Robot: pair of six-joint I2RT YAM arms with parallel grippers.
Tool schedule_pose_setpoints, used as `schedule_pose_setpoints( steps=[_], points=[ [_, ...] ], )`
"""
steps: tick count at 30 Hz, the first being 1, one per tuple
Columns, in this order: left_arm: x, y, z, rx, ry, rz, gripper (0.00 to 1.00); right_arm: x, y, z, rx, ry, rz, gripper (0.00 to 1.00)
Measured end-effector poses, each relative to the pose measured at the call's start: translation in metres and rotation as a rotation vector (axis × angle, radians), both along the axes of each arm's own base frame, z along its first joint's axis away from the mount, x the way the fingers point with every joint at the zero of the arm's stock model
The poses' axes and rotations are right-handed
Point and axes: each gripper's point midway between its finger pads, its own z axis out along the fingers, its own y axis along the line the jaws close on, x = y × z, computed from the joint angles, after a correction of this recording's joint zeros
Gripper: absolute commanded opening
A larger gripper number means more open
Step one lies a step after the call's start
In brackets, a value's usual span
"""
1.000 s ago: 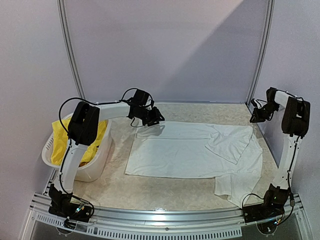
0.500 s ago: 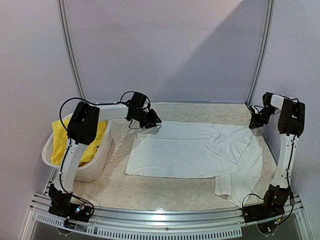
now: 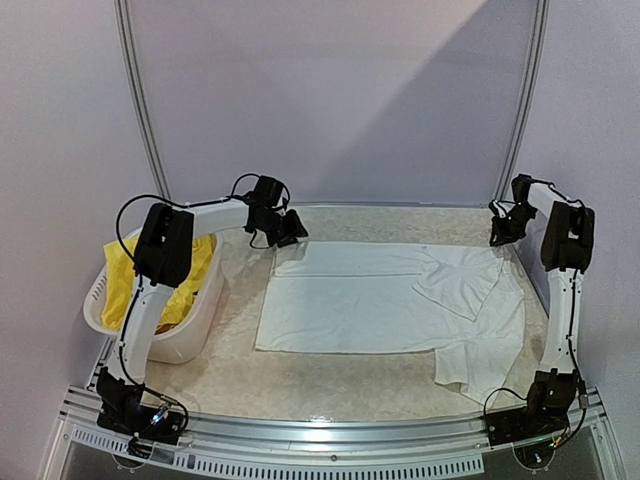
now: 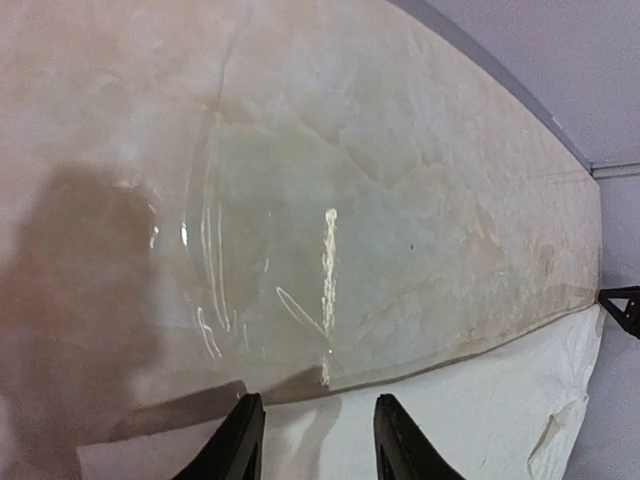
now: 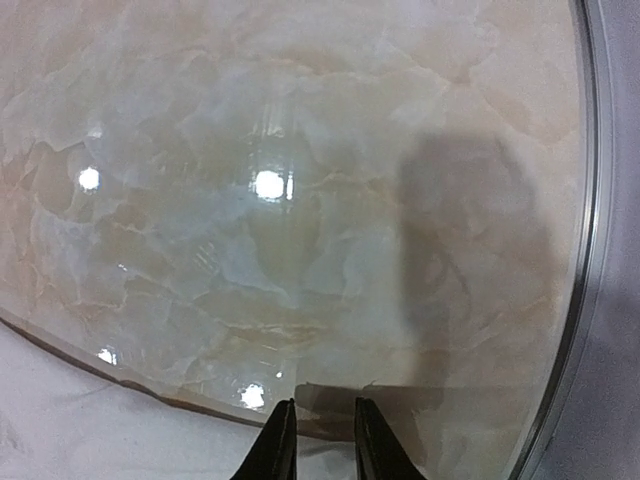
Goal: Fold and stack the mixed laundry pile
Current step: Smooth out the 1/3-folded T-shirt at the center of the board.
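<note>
A: Where is the white T-shirt (image 3: 380,300)?

B: Spread flat across the middle of the desk (image 3: 330,385). Its long side runs left to right, and one flap is folded over onto the body near the right end. Its near right corner reaches toward the desk's front edge.

A: And the rest of the laundry?

B: Yellow shorts (image 3: 125,275) sit in the white basket (image 3: 95,312) at the desk's left side, apart from the shirt. The left arm covers part of them.

A: What about the left pincer (image 4: 318,405)?

B: It is at the shirt's far left corner. Its fingers are well apart with nothing between them. In its wrist view the cloth's far edge lies just under the fingertips, with bare desk beyond.

A: Is it touching the cloth?

B: I cannot tell.

A: And the right pincer (image 5: 324,405)?

B: It is by the far right corner of the shirt. Its fingers stand a narrow gap apart and the gap is empty. The cloth shows to the lower left of them, with the desk's curved rim on the right.
</note>
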Motion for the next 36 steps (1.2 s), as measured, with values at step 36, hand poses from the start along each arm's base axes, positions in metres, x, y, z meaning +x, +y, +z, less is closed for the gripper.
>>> schedule_pose_setpoints(
  steps=[36],
  points=[
    [-0.04,0.054,-0.006,0.37,0.066,-0.085,0.5,-0.118,0.083,0.093,0.16,-0.065,0.228,0.42]
  ],
)
